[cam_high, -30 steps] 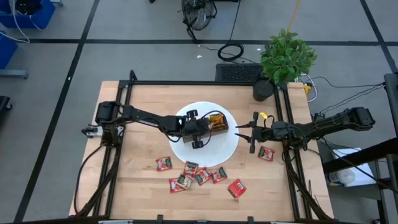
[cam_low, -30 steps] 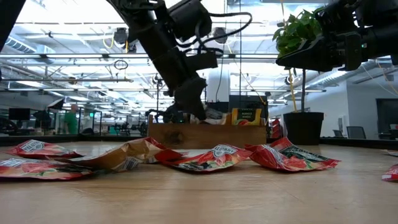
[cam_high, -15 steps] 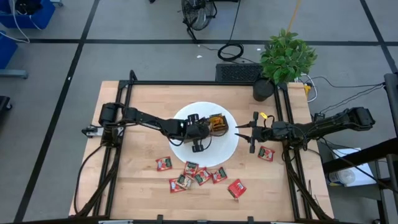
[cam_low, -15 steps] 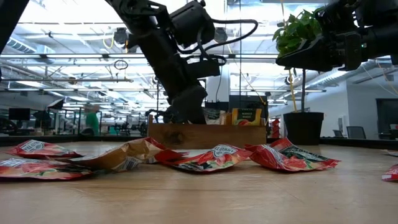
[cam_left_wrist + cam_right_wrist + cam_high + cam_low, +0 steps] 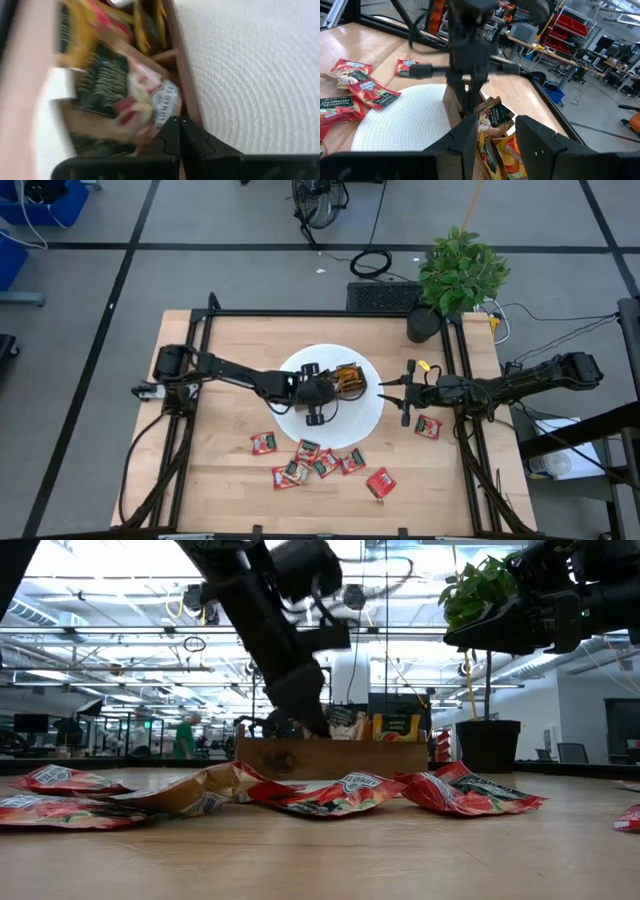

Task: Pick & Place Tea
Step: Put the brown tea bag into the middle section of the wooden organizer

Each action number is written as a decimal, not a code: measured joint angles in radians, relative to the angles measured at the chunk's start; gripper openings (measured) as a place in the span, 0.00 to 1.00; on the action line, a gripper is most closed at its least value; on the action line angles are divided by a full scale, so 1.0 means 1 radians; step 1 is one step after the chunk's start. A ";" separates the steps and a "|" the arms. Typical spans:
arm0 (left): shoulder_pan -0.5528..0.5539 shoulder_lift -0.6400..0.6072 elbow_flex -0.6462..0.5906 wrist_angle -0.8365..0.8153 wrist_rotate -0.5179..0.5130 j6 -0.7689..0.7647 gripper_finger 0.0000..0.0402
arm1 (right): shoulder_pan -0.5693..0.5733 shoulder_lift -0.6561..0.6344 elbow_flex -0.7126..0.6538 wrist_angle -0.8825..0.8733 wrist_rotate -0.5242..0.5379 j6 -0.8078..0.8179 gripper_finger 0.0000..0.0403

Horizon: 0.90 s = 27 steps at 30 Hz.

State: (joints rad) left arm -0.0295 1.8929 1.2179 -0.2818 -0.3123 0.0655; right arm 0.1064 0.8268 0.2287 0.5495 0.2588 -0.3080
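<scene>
1. Jaws first: on your left gripper (image 5: 318, 398) they are pressed tight together. From above, this gripper sits over the white round mat (image 5: 352, 432), at the edge of the wooden tray (image 5: 349, 377). Your right gripper (image 5: 404, 396) waits just past the mat's right side with its jaws apart and nothing in them. Red tea sachets (image 5: 312, 460) lie in a bunch on the surface below the mat. One more sachet (image 5: 428, 426) lies near the right gripper.

2. From surface height, you see the left gripper (image 5: 303, 705) reaching down to the tray (image 5: 330, 756). The tips dip behind the tray's front wall. A few sachets stand up inside the tray. Red sachets (image 5: 335, 794) lie flat on the surface in front. The right gripper (image 5: 505, 628) hangs high up, near a potted plant (image 5: 488, 690).

3. From the left wrist, the left gripper (image 5: 176, 121) is closed to a point. It is right at a tan sachet (image 5: 152, 97) with a red and white label, inside the tray (image 5: 184, 75). You cannot tell if the jaws pinch it.

4. From the right wrist, the right gripper (image 5: 492, 136) has a clear gap between its fingers (image 5: 536, 142). Past them, the left arm (image 5: 470, 65) stands over the tray (image 5: 454, 107). More red sachets (image 5: 366, 86) lie on the surface beside the mat (image 5: 405, 122).
</scene>
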 joint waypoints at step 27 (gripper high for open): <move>-0.371 -0.094 0.130 -0.336 0.188 -0.686 0.69 | 0.000 0.000 0.000 0.007 0.000 0.005 0.31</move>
State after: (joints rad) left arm -0.4002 1.7986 1.3482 -0.6174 -0.1241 -0.6210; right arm 0.1066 0.8268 0.2283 0.5570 0.2590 -0.3031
